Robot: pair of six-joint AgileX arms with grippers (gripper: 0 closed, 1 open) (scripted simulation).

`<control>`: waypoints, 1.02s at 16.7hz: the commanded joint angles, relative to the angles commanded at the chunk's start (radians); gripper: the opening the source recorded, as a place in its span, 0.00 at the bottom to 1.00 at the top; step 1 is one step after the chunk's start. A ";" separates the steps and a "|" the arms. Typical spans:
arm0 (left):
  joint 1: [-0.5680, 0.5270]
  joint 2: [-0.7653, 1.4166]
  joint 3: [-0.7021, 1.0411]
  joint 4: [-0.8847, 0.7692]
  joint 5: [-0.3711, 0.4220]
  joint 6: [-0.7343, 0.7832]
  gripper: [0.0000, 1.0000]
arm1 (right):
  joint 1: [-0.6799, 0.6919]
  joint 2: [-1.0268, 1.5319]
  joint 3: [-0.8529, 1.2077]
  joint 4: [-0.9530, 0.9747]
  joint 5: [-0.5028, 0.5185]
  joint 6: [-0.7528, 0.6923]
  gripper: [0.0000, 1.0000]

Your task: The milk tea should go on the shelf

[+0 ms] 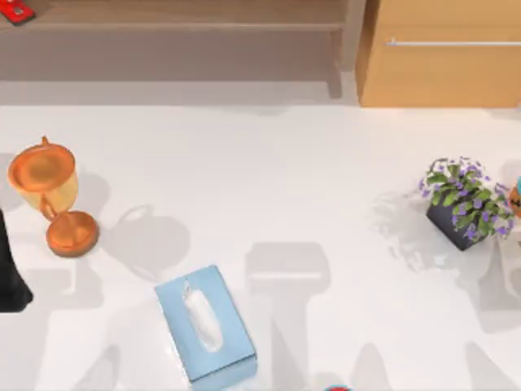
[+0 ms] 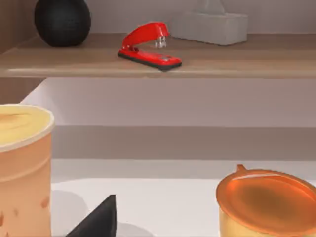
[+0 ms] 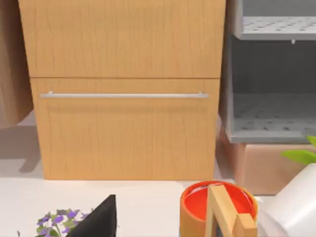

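Since the peach milk tea cup w/ cream lid (image 2: 22, 163) sits lower left in the left wrist view, near the left gripper (image 2: 98, 219) (grip state: can't tell), I'd centre on it, clear of the orange-lidded tan cup (image 2: 266, 202), before lifting to the grey-brown wooden shelf (image 1: 179, 24); right gripper (image 3: 98, 217) idle, lower left in its own view, grip also can't tell.

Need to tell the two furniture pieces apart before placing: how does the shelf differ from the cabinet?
The shelf is dull grey-brown, open, and holds a red stapler; the cabinet is brighter orange-tan, closed-fronted, with a silver bar handle. The shelf stands left of the cabinet. Both are wood-grained and stand along the table's far edge.
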State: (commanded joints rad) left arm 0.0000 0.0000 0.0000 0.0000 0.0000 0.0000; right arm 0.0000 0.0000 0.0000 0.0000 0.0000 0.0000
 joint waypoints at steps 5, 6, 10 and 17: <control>0.028 0.062 0.017 0.056 0.030 0.004 1.00 | 0.000 0.000 0.000 0.000 0.000 0.000 1.00; 0.046 0.104 0.028 0.092 0.049 0.006 1.00 | 0.000 0.000 0.000 0.000 0.000 0.000 1.00; 0.150 0.373 0.089 0.301 0.161 0.021 1.00 | 0.000 0.000 0.000 0.000 0.000 0.000 1.00; 0.398 1.074 0.237 0.796 0.426 0.056 1.00 | 0.000 0.000 0.000 0.000 0.000 0.000 1.00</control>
State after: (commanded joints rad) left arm 0.3977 1.0744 0.2374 0.7964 0.4265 0.0560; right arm 0.0000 0.0000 0.0000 0.0000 0.0000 0.0000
